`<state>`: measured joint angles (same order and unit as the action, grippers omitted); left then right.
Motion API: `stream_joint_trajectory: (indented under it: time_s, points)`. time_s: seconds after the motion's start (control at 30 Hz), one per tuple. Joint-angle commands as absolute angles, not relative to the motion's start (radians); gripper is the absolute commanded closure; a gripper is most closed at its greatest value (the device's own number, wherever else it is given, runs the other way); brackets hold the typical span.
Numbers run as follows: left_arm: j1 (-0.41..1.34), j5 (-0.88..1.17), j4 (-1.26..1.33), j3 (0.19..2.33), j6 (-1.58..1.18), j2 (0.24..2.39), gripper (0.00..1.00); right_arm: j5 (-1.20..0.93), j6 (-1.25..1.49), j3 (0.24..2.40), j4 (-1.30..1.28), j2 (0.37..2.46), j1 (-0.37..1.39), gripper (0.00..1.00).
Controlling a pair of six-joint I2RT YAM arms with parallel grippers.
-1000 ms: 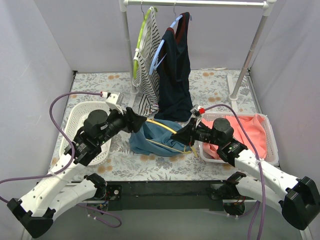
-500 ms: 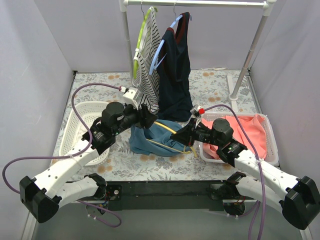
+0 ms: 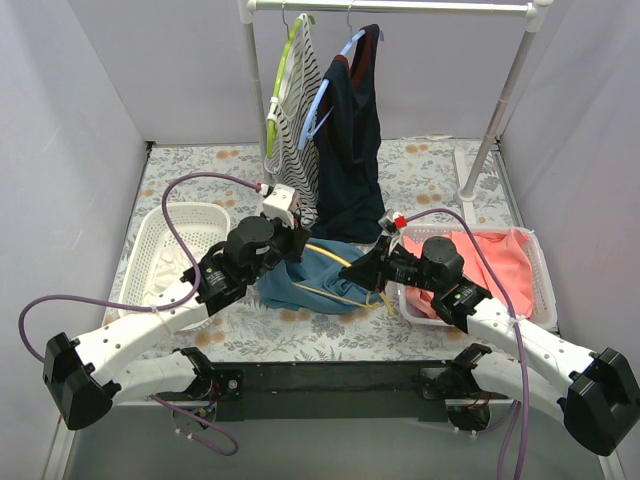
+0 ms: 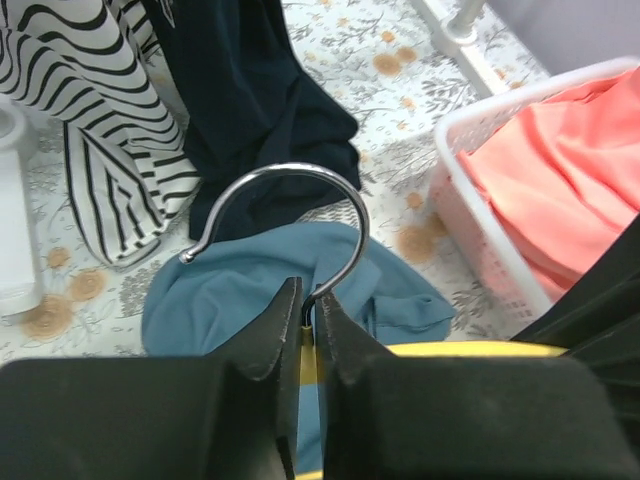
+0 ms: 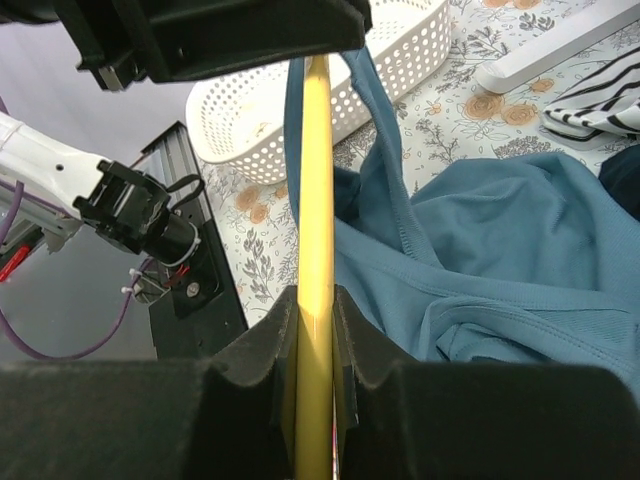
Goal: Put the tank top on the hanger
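Observation:
The teal-blue tank top (image 3: 305,282) lies crumpled on the floral table between my arms. The yellow hanger (image 3: 336,257) lies over it, and one strap is looped round its arm. My left gripper (image 3: 299,241) is shut on the hanger's neck just below the metal hook (image 4: 290,185). Its jaws (image 4: 308,296) pinch the yellow stem, with the tank top (image 4: 240,290) beneath. My right gripper (image 3: 372,268) is shut on the hanger's arm. In the right wrist view that arm (image 5: 317,150) runs up from my jaws (image 5: 317,302), with the tank top (image 5: 500,240) draped beside it.
A white basket (image 3: 165,232) stands at the left. Another white basket (image 3: 543,268) at the right holds coral garments. The rail (image 3: 400,6) at the back holds a striped top (image 3: 295,110) on a lime hanger and a navy garment (image 3: 352,140) on a light blue hanger.
My left arm has swung right, from beside the left basket to the hanger's hook end, and has shut on its neck. The right gripper has kept its hold and hardly moved.

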<state>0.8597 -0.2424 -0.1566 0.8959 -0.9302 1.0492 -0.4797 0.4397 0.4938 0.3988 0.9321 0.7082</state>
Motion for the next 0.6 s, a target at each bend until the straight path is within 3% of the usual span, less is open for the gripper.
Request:
stream_joint_trajectory:
  time_s: [0.0, 0.13, 0.33, 0.47, 0.57]
  points:
    - [0.87, -0.334, -0.121, 0.885, -0.916, 1.025, 1.0, -0.471, 0.42, 0.548, 0.462, 0.923, 0.716, 0.99]
    - [0.876, -0.351, -0.123, 0.87, -0.904, 1.002, 1.0, -0.46, 0.407, 0.572, 0.41, 0.925, 0.716, 0.99]
    - [0.885, -0.351, -0.132, 0.864, -0.861, 0.966, 1.0, -0.419, 0.38, 0.615, 0.341, 0.919, 0.716, 0.78]
    - [0.894, -0.37, -0.15, 0.871, -0.841, 0.948, 1.0, -0.353, 0.371, 0.689, 0.229, 0.911, 0.716, 0.55]
    - [0.9, -0.373, -0.156, 0.868, -0.827, 0.934, 1.0, -0.259, 0.385, 0.747, 0.123, 0.885, 0.716, 0.44]
